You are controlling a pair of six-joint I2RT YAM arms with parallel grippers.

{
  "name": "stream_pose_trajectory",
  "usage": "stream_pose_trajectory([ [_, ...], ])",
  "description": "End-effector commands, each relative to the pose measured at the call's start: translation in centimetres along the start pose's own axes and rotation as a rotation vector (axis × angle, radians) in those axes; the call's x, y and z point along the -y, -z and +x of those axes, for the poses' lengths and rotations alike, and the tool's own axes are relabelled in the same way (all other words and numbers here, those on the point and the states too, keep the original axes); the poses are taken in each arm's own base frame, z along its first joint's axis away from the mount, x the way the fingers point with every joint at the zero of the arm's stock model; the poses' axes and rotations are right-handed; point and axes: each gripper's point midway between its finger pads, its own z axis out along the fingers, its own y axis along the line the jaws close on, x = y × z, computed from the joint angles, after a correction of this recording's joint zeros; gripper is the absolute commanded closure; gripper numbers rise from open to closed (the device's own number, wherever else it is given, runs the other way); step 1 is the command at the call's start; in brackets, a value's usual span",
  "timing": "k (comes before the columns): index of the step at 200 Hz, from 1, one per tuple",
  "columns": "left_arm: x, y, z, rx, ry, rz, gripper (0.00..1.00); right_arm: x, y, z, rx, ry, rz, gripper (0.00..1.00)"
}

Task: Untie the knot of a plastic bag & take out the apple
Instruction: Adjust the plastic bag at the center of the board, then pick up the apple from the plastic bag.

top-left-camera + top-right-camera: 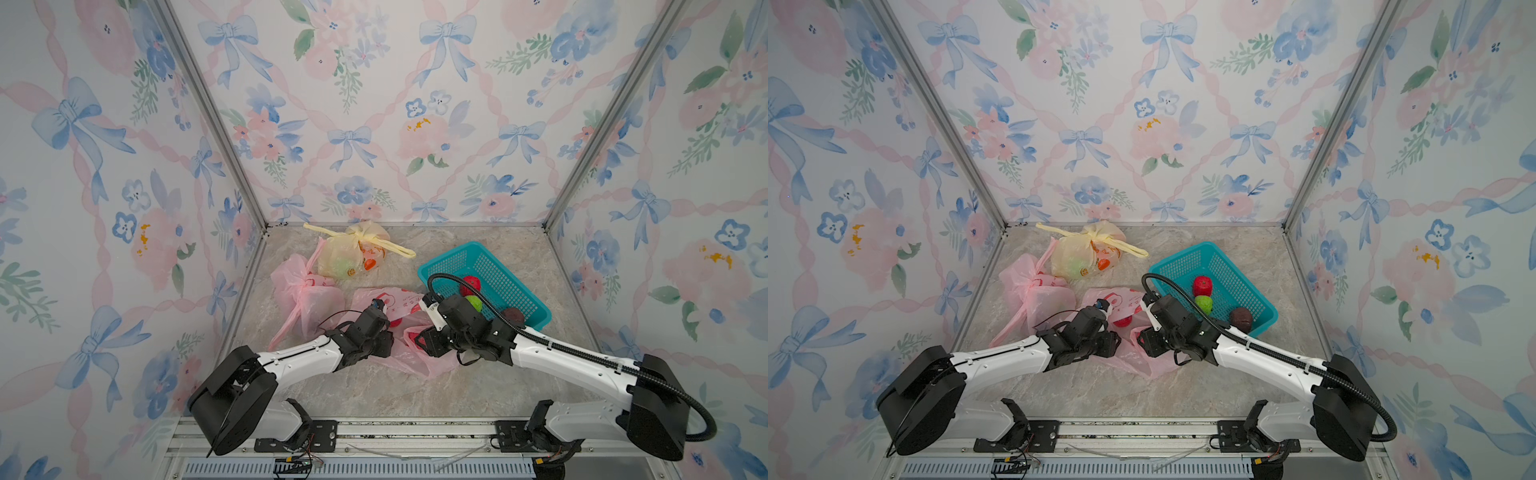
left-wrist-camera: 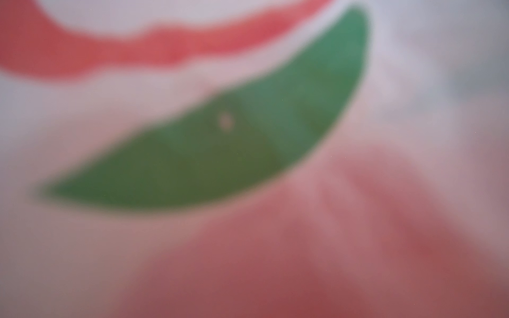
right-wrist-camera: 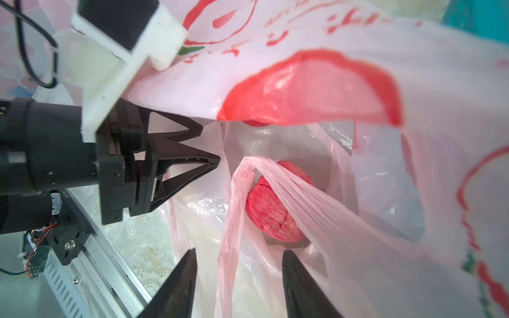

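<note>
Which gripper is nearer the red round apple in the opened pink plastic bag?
Right. The right gripper points at the red round apple, jaws just short of it; left gripper sits aside, by the pink plastic bag rim.

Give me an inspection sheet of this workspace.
Surface: marble table.
Job's things: open bag; red apple inside, partly under a plastic strip.
Clutter: tied pink bag, yellow bag; basket with three fruits.
End effectors: left end effector open at the bag's mouth; right end effector open, astride the strip, short of the apple.
Cables: black hose on right arm; thin wire on left.
Surroundings: floral walls.
</note>
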Motion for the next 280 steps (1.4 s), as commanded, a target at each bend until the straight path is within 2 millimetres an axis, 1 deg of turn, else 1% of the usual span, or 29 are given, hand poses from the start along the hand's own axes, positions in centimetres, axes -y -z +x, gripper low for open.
stream_pose_trajectory([
  [1,0.2,0.9,-2.9,0.12,0.02,-0.008,0.42,1.4,-1.2,1.0,-0.053,-0.046,0.058,0.49],
  [14,0.8,1.6,-4.6,0.176,0.017,0.005,0.39,2.0,-1.7,1.8,-0.087,-0.058,0.078,0.5],
  [41,1.4,2.8,-7.8,0.282,-0.004,0.006,0.3,2.1,-2.4,2.6,-0.116,-0.052,0.073,0.51],
  [67,1.1,2.0,-8.9,0.291,-0.014,-0.018,0.2,1.9,-2.8,2.9,-0.127,-0.043,0.061,0.51],
  [79,0.8,1.1,-9.1,0.275,-0.017,-0.032,0.18,1.8,-3.0,3.0,-0.131,-0.039,0.054,0.51],
  [93,0.7,0.0,-9.1,0.253,-0.014,-0.033,0.18,1.8,-3.2,3.1,-0.137,-0.033,0.053,0.51],
  [104,0.5,-1.1,-8.5,0.221,-0.012,-0.033,0.19,1.9,-3.2,3.1,-0.136,-0.033,0.052,0.51],
  [106,0.9,-1.0,-9.2,0.231,-0.011,-0.023,0.19,1.9,-3.2,3.1,-0.136,-0.032,0.052,0.51],
  [109,1.0,-1.1,-9.6,0.233,-0.011,-0.022,0.19,1.9,-3.3,3.1,-0.137,-0.032,0.051,0.51],
  [126,0.9,-2.5,-9.3,0.194,-0.013,-0.026,0.19,1.8,-3.4,3.1,-0.134,-0.034,0.044,0.51],
  [148,0.9,-3.7,-9.2,0.158,-0.023,-0.033,0.21,1.8,-3.6,3.2,-0.138,-0.04,0.033,0.5],
  [166,1.1,-4.3,-9.4,0.153,-0.032,-0.028,0.21,1.8,-3.8,3.3,-0.138,-0.047,0.024,0.5],
  [209,1.7,-5.9,-9.0,0.127,-0.037,0.007,0.22,1.8,-4.3,3.4,-0.141,-0.053,0.016,0.5],
  [236,1.9,-6.5,-9.2,0.131,-0.036,0.014,0.23,1.9,-4.5,3.4,-0.145,-0.059,0.01,0.5],
  [251,2.0,-6.7,-9.3,0.134,-0.042,0.015,0.26,1.9,-4.6,3.5,-0.148,-0.059,0.011,0.51],
  [264,2.2,-6.9,-9.5,0.138,-0.05,0.019,0.32,1.9,-4.7,3.5,-0.149,-0.061,0.012,0.5],
  [280,2.2,-7.0,-9.7,0.155,-0.053,0.02,0.33,2.0,-4.7,3.6,-0.151,-0.065,0.013,0.51],
])
